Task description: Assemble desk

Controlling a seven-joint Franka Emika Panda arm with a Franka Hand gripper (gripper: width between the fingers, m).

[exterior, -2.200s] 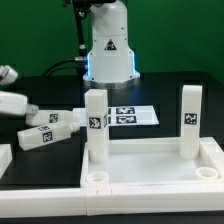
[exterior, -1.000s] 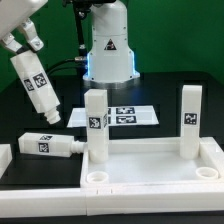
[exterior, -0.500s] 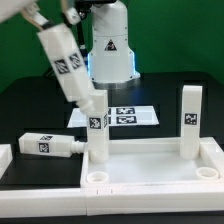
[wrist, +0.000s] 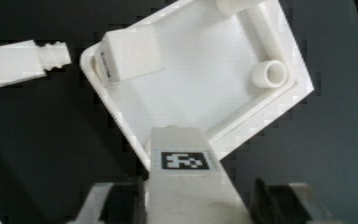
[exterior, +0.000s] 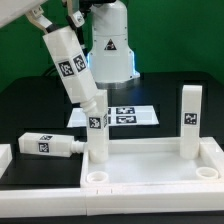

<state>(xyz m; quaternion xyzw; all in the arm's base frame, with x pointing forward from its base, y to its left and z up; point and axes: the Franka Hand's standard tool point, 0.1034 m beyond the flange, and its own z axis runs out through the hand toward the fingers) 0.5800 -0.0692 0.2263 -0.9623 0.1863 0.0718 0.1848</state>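
Claw [exterior: 55, 22] clamps tilted leg [exterior: 72, 70], its lower end crowding nearest upright leg [exterior: 96, 135].

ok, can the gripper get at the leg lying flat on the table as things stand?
Probably not yet: the gripper is shut on a raised leg, tilted in the air. The lying leg itself has nothing over it, so access looks free once that load is placed.

White arm [exterior: 108, 35], pale fingers [wrist: 108, 204]
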